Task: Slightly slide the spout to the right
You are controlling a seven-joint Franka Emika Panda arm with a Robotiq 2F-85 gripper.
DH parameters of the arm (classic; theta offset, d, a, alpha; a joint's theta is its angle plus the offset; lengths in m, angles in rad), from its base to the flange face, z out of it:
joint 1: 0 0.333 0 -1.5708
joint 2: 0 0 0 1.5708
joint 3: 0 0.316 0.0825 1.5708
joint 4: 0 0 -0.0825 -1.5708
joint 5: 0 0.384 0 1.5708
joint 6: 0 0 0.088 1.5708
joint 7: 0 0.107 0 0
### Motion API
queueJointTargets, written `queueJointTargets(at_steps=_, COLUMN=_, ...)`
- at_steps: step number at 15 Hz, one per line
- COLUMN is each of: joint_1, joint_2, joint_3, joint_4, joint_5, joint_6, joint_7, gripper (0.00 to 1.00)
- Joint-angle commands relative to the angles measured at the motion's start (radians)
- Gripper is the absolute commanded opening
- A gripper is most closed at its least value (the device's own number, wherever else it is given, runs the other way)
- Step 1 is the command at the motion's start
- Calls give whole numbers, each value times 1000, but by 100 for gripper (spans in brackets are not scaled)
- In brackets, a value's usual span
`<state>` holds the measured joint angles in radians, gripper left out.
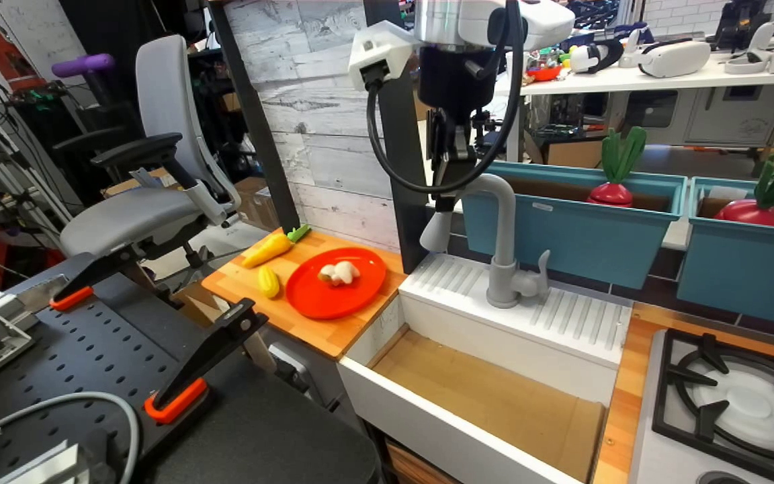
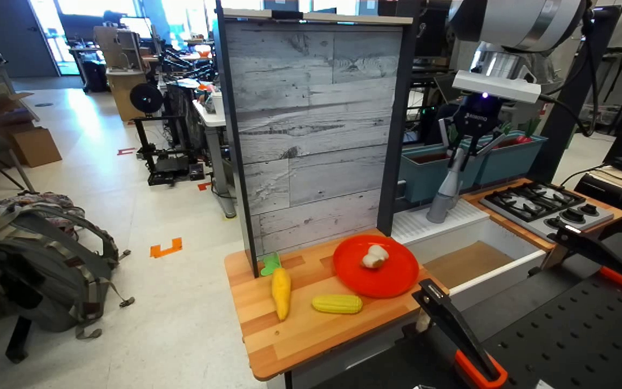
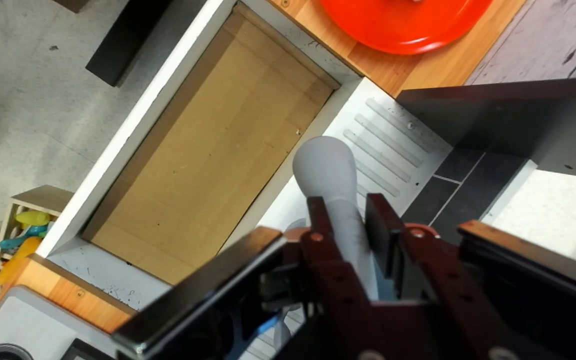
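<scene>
The spout (image 1: 506,222) is a tall matte grey pipe with a curved top and a flared downturned nozzle. It rises from the back ledge of the white sink (image 1: 414,417). It also shows in an exterior view (image 2: 450,183) and in the wrist view (image 3: 324,165), its nozzle pointing toward the basin's back edge. My gripper (image 3: 345,200) has its fingers on both sides of the pipe just above the nozzle. The fingers sit close against it, with a thin gap near the right finger's base. In both exterior views the gripper (image 1: 443,198) (image 2: 459,150) hangs down over the spout's downturned end.
A short grey lever (image 1: 536,279) is on the spout's base. Teal planters (image 1: 568,228) stand behind the sink. A dark post (image 1: 404,134) and wood-look panel (image 1: 340,114) rise beside it. A red plate (image 1: 313,296) lies on the wooden counter. A stove (image 1: 743,403) adjoins the sink.
</scene>
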<state>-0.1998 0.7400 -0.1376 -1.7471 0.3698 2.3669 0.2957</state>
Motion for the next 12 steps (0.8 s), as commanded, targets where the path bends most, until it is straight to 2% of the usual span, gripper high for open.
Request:
queueJointTargets(at_steps=1, joint_1=-39, joint_2=6, joint_3=-45, joint_4=-19, joint_5=-42, joint_6=0, joint_7=-19, gripper=15)
queueJointTargets(at_steps=2, joint_1=-34, joint_2=5, joint_3=-47, joint_4=-19, joint_5=-47, joint_6=0, joint_7=-15, gripper=49)
queueJointTargets(at_steps=3, joint_1=-27, joint_2=3, joint_3=-51, joint_4=-23, joint_5=-53, joint_6=4, joint_7=-9, gripper=51)
queueJointTargets(at_steps=5, joint_1=-19, joint_2=-7, joint_3=-59, joint_4=-34, joint_5=-67, joint_6=2, joint_7=-8, gripper=63)
queueJointTargets(at_steps=10, joint_1=11, joint_2=-17, joint_3=-84, joint_4=-54, joint_5=-130, joint_6=7, joint_7=16, gripper=100)
queueJointTargets(at_steps=12, joint_1=24, joint_2=-21, joint_3=-96, joint_4=-66, joint_5=-164, joint_6=16, joint_7=25, gripper=100)
